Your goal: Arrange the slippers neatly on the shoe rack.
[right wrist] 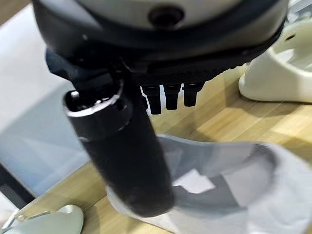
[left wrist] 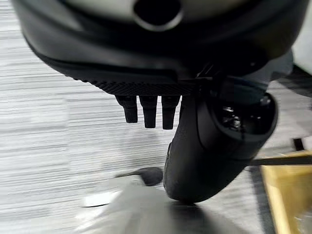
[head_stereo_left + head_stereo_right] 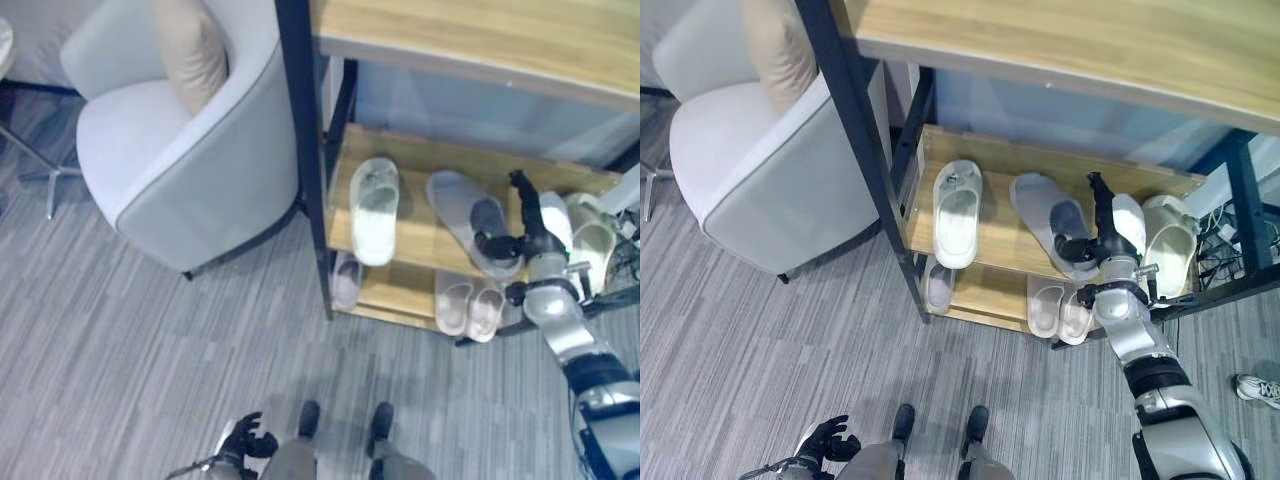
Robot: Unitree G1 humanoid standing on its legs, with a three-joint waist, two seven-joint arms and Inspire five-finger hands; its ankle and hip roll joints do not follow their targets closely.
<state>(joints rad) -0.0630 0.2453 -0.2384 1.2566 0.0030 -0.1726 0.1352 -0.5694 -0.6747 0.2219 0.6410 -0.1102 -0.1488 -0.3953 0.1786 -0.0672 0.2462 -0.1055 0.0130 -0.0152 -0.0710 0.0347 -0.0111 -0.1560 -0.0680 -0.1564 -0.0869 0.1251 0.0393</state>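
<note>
The shoe rack's middle shelf holds a white slipper on the left, a grey slipper lying at an angle, another white slipper and a cream slipper at the right end. My right hand reaches between the grey slipper and the cream one. Its fingers are straight and point toward the back, and its thumb is over the grey slipper's opening. The lower shelf carries one slipper and a pale pair. My left hand hangs low, relaxed and holding nothing.
A grey armchair with a beige cushion stands just left of the rack's black post. The wooden top shelf overhangs the slippers. A white shoe lies on the carpet to the right.
</note>
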